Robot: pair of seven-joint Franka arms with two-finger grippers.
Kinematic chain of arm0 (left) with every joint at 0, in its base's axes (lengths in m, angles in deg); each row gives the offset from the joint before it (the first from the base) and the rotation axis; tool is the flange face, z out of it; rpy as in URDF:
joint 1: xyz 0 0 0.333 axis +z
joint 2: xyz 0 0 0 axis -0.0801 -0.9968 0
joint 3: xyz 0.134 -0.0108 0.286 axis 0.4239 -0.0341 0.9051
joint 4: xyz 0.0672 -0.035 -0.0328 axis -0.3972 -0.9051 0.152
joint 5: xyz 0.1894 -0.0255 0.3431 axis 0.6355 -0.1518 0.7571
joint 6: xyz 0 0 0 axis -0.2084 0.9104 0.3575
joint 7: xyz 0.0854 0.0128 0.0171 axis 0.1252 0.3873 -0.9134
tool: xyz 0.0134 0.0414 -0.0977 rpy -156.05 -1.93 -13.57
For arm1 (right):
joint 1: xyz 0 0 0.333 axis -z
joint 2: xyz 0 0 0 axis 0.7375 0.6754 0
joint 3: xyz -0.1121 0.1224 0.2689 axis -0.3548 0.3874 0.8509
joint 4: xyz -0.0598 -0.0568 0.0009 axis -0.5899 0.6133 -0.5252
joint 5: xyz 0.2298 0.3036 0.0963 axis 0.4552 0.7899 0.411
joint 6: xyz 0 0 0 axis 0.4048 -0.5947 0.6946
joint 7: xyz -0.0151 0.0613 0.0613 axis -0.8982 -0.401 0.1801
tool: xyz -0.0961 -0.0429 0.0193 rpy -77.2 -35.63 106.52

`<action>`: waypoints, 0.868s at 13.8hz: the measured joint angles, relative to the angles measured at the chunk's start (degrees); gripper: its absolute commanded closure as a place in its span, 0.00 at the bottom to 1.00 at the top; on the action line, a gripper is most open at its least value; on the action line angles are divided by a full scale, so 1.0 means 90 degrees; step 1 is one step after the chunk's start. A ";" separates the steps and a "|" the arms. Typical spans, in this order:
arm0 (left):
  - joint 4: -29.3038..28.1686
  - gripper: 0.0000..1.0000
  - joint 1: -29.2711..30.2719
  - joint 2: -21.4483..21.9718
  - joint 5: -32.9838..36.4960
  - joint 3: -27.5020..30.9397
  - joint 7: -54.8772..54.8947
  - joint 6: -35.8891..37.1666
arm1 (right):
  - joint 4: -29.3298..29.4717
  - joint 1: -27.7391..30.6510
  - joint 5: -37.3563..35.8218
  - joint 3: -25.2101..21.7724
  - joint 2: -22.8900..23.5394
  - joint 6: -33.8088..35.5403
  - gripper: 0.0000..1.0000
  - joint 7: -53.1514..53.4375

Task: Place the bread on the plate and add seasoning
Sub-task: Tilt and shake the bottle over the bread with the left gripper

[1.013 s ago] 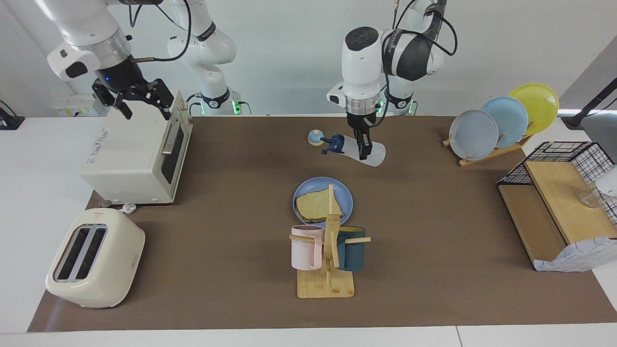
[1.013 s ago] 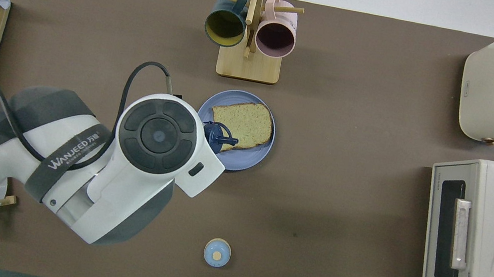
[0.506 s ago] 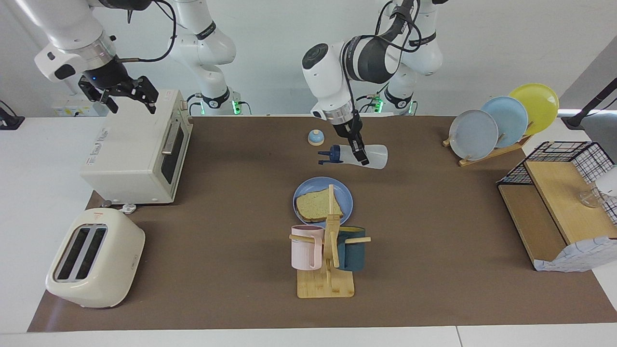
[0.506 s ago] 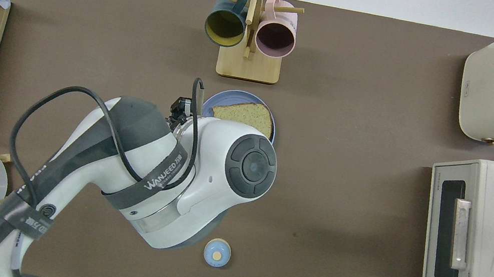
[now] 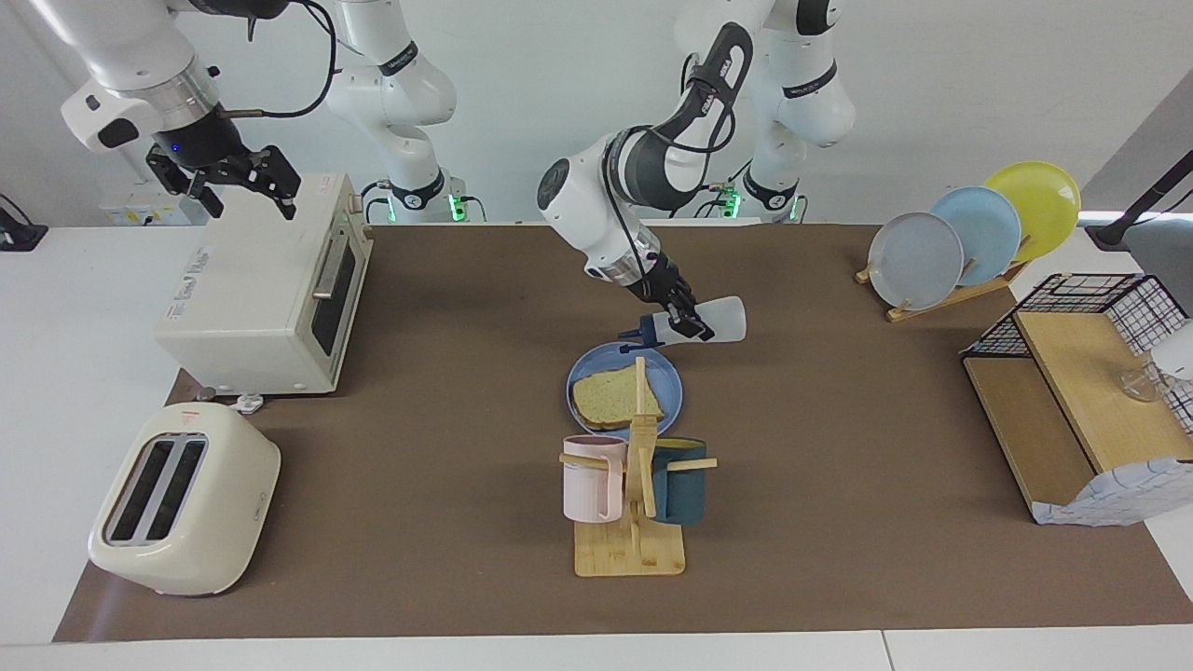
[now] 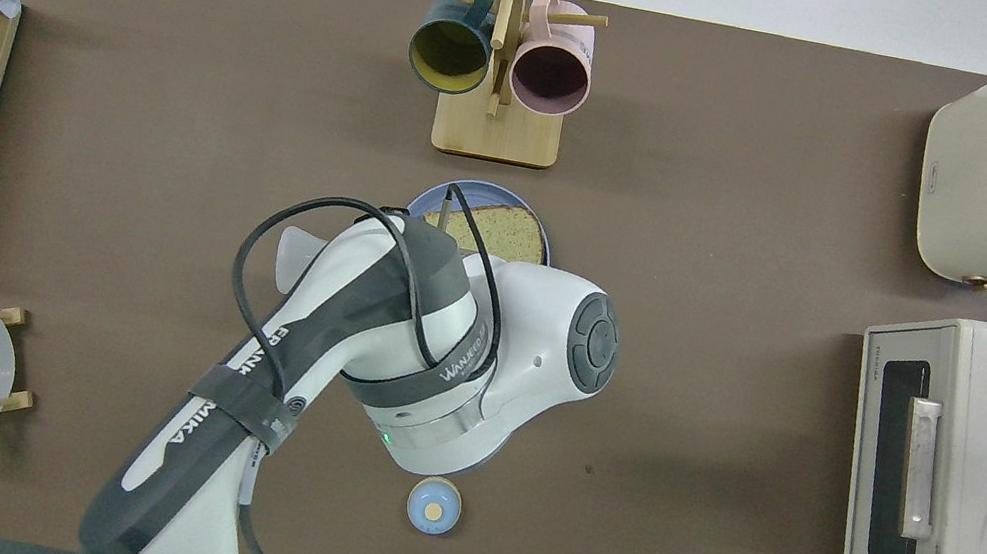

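Note:
The bread point(image 5: 610, 398) lies on the periwinkle-blue plate point(image 5: 666, 377) in the middle of the table; part of both shows in the overhead view point(image 6: 492, 226), point(image 6: 428, 201). My left gripper point(image 5: 687, 325) is shut on the seasoning bottle point(image 5: 722, 320), held on its side in the air with its navy cap point(image 5: 650, 329) tipped down over the plate's edge nearest the robots. In the overhead view the left arm hides all but the white end of the bottle. My right gripper point(image 5: 238, 182) hangs above the toaster oven point(image 5: 256, 289) at the right arm's end and waits.
A wooden mug rack point(image 5: 634, 503) with a pink and a teal mug stands just farther from the robots than the plate. A small blue-domed bell point(image 6: 434, 506) sits near the robots. A toaster point(image 5: 182, 499), a plate rack point(image 5: 969, 238) and a wire-and-wood shelf point(image 5: 1081, 391) stand at the table's ends.
My left arm has swung the bottle down and over the plate's edge, cap tipped lower. The right gripper has drawn back a little above the toaster oven.

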 measured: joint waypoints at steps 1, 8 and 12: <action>0.0052 1.00 -0.0040 -0.0089 0.0124 0.0002 -0.0019 0.0094 | 0.0010 -0.0003 0.0000 0.0003 0.0038 0.0000 0.00 0.0000; 0.0146 1.00 -0.0275 -0.0201 0.0959 0.0003 -0.0032 0.0465 | 0.0023 -0.0010 -0.0001 0.0005 0.0083 0.0005 0.00 -0.0006; 0.0145 1.00 -0.0348 -0.0225 0.1303 0.0002 -0.0032 0.0677 | 0.0025 -0.0006 -0.0001 -0.0051 0.0083 0.0005 0.00 -0.0007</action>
